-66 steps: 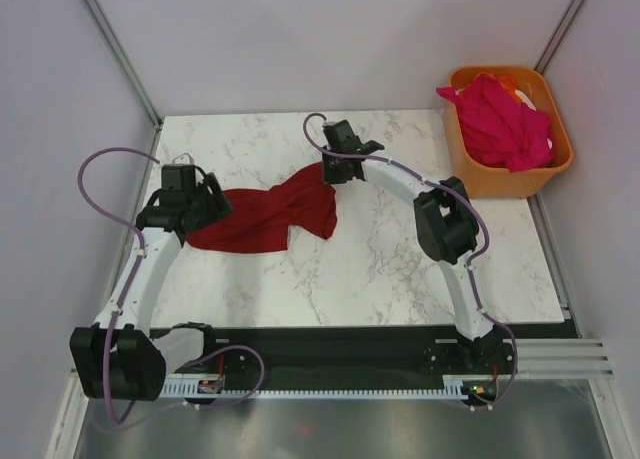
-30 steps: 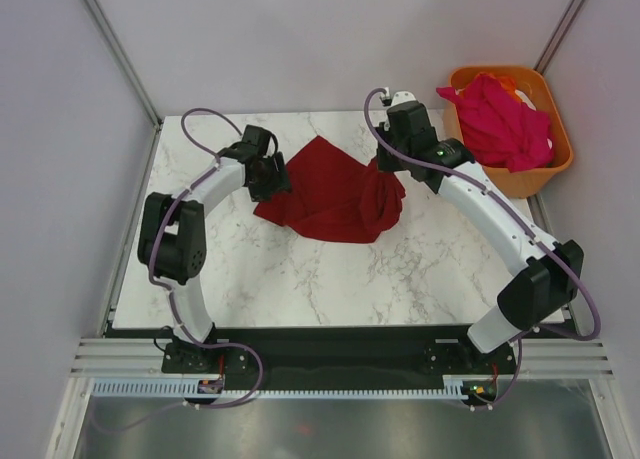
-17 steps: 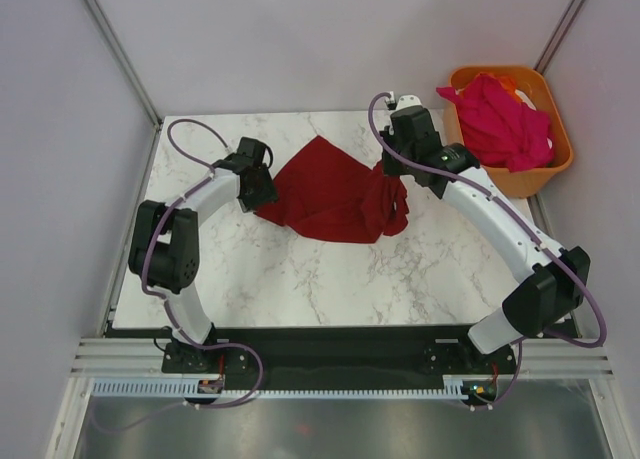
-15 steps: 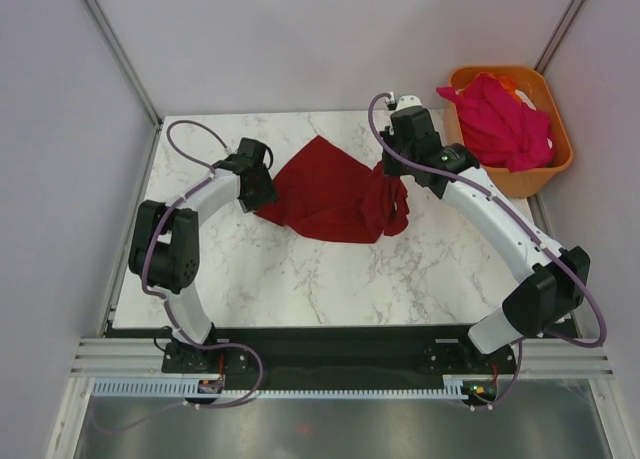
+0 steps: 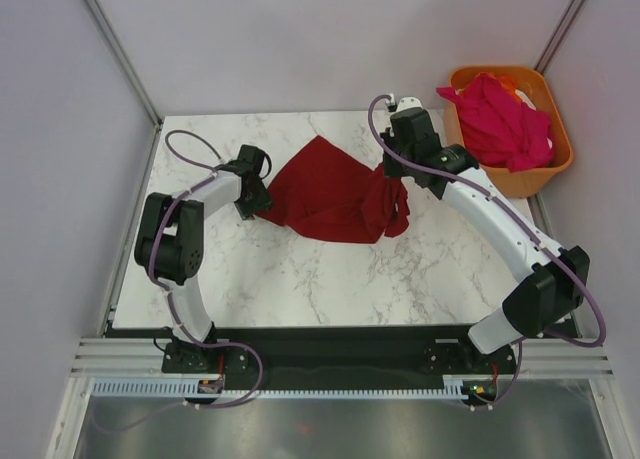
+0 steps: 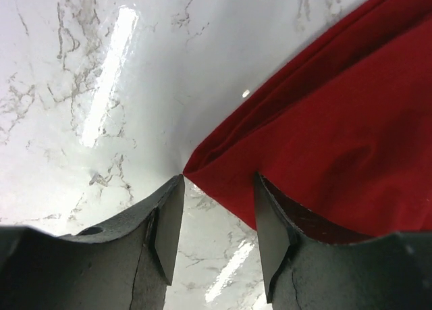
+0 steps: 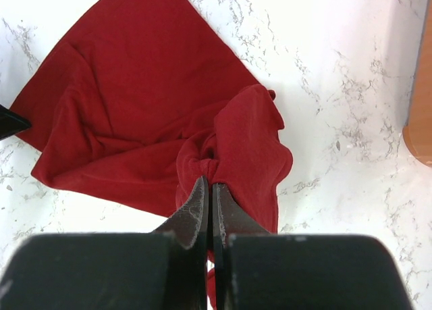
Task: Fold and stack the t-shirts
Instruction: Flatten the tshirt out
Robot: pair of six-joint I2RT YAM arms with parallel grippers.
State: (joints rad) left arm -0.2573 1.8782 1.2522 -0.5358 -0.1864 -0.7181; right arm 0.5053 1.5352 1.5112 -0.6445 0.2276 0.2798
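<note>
And here's a lab test cell: a white marble-patterned table [image 5: 330, 269] boxed in by plain grey panel walls [image 5: 300, 39] on aluminium framing [image 5: 115, 44], two robot arms bolted to a slotted rail [image 5: 330, 384], cables looping free.

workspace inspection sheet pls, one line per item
surface: white marble table, glare streaks in left wrist view
job's things: red shirt crumpled mid-table; pink shirt heaped in tub
clutter: orange tub at far right corner
grippers: left gripper open, jaws astride shirt's corner; right gripper shut on a bunched fold of red shirt
cables: purple cables looped along both arms
surroundings: pale walls on three sides
</note>
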